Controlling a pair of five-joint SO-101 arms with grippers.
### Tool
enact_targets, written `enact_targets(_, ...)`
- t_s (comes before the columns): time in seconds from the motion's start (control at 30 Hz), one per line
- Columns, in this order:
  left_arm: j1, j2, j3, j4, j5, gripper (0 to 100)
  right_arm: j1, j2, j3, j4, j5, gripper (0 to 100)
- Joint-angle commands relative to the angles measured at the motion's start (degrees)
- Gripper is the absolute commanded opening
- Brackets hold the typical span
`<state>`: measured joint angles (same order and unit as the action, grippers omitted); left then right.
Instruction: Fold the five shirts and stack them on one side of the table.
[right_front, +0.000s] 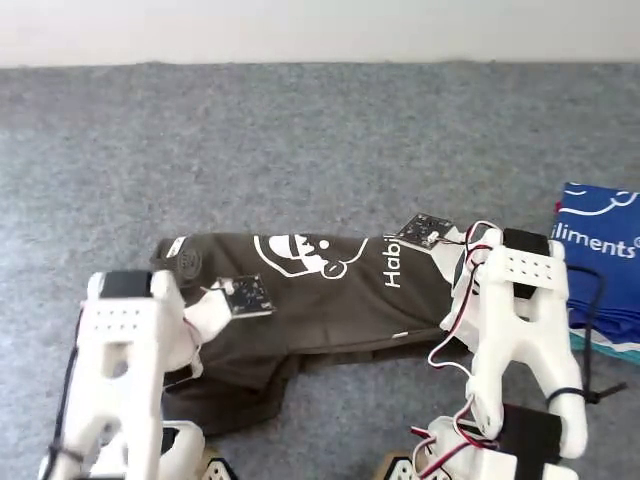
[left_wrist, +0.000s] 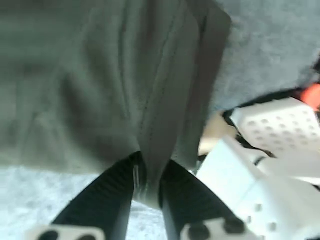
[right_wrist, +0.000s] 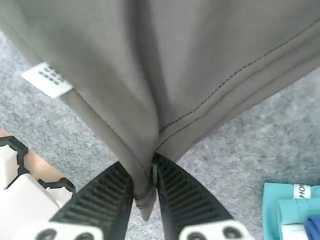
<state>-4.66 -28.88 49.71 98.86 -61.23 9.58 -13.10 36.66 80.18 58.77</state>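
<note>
Your dark shirt (right_front: 320, 290) lies across the near middle of the table (right_front: 300, 130), print side up, and both arms have hold of it. The left gripper (left_wrist: 148, 172) has its fingers (left_wrist: 107, 195) clamped on a bunched fold of cloth at the shirt's left near part. The right gripper (right_wrist: 144, 172) is pinched tight on the stitched hem at the right end, not far from the blue folded stack (right_front: 600, 255) at the right edge.

Treat the shirt as light, thin and completely limp. It will likely sag between your two pinches and drape wherever you let it, so expect no stiffness to carry a fold over. The table's fuzzy grey cover looks likely to drag on the cloth, so lift rather than slide.

Hems and seams are your best holds, because the doubled, stitched cloth gives the ribbed pads something to bite. Thin single layers may creep out. On the left, check how many layers you have gathered.
</note>
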Motion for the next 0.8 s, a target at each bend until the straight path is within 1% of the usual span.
enact_targets(0.0, 1.1, 4.8, -2.9, 1.7, -0.1, 1, 0.6, -2.1, -0.3, -0.7, 0.2, 1.5)
enact_targets(0.2, 3.6, 5.4, -2.9, 1.5, -0.3, 1, 0.6, -2.1, 0.2, -0.7, 0.2, 1.5)
enact_targets(0.4, 3.7, 5.1, -0.2, -1.8, -0.3, 1, 0.6, -2.1, 1.3, -1.7, 0.0, 1.6)
enact_targets(0.53, 3.7, 4.9, -0.3, -2.1, -0.3, 2, 0.6, -2.2, 1.2, -2.6, -3.3, 1.7)
enact_targets(0.6, 3.6, 4.8, -0.7, -2.1, -0.2, 5, 0.6, -2.4, 1.2, -2.2, -3.9, 5.4)
enact_targets(0.7, 3.5, 4.5, -2.6, -2.1, 0.4, 9, 0.7, -2.7, 1.1, -0.8, -3.9, 17.1)
enact_targets(0.77, 3.6, 2.5, -3.7, -1.8, 2.5, 11, 0.9, -2.8, 1.1, -0.5, -5.9, 21.9)
